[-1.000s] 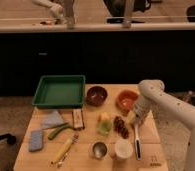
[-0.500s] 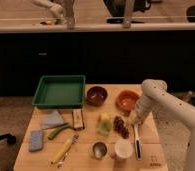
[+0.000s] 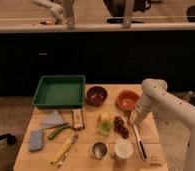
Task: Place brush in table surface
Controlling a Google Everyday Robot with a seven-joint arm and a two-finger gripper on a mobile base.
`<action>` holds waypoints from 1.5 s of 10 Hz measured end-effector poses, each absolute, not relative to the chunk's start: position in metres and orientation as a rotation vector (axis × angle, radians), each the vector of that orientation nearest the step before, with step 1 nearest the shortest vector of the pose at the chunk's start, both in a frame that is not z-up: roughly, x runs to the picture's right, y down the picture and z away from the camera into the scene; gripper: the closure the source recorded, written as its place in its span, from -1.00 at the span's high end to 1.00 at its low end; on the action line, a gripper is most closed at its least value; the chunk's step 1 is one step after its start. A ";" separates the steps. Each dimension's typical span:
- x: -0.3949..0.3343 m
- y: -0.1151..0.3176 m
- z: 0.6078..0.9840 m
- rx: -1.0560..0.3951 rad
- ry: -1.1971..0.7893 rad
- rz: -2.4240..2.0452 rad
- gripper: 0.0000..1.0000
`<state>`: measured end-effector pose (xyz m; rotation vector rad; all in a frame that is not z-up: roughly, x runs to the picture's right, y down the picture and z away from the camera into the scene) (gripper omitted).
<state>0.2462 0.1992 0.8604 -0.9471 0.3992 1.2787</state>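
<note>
The brush point(image 3: 139, 140) is long and slim and lies flat on the light wooden table surface point(image 3: 86, 162) near the right edge. Its pale end points toward the back and its black handle toward the front. My gripper point(image 3: 133, 119) hangs from the white arm point(image 3: 153, 92) and sits at the brush's far end, low over the table, just in front of the orange bowl point(image 3: 127, 100). Whether it touches the brush does not show.
A green tray point(image 3: 58, 91) stands at the back left, with a dark red bowl point(image 3: 96, 95) beside it. Grapes point(image 3: 121, 126), a pale fruit point(image 3: 105, 125), a white cup point(image 3: 123, 148) and a metal cup point(image 3: 99, 149) crowd the middle. A dark block point(image 3: 78, 119), a grey cloth point(image 3: 52, 120), a blue sponge point(image 3: 36, 141) and a yellow-handled utensil point(image 3: 63, 149) lie on the left.
The arm has shifted only slightly, with the gripper staying at the brush's far end. The brush has turned on the table, its handle end swinging to the right.
</note>
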 end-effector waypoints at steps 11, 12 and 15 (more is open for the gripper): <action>0.272 0.146 0.804 -0.874 0.224 1.370 -1.00; 0.278 0.137 0.791 -0.848 0.203 1.377 -1.00; 0.295 0.120 0.764 -0.771 0.161 1.391 -1.00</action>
